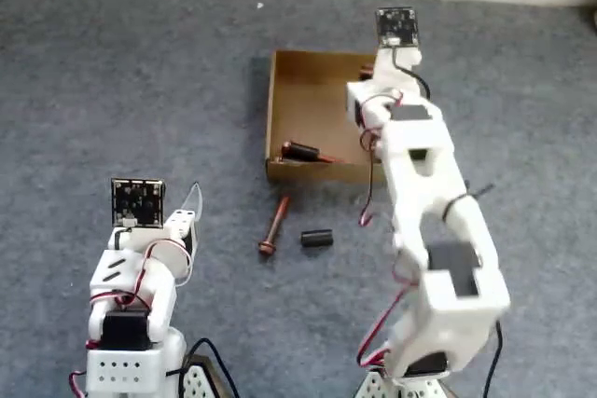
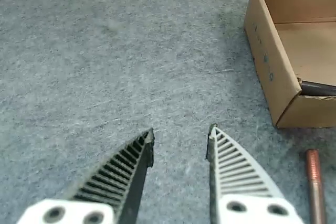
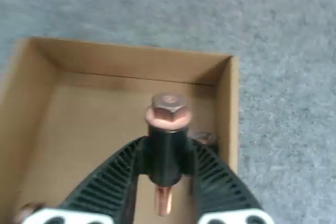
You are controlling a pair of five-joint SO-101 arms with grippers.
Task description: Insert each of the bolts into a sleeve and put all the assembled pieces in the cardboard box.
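Observation:
My right gripper is shut on an assembled piece, a black sleeve with a copper bolt through it. It hangs over the right side of the cardboard box. Another assembled piece lies in the box near its front wall. A loose copper bolt and a loose black sleeve lie on the carpet just in front of the box. My left gripper is open and holds nothing. It hovers low over the carpet, left of the bolt and the box.
Grey carpet covers the whole table, with open room left of the box and around the left arm. A third assembled piece lies in the box by its right wall. The right arm stretches along the box's right side.

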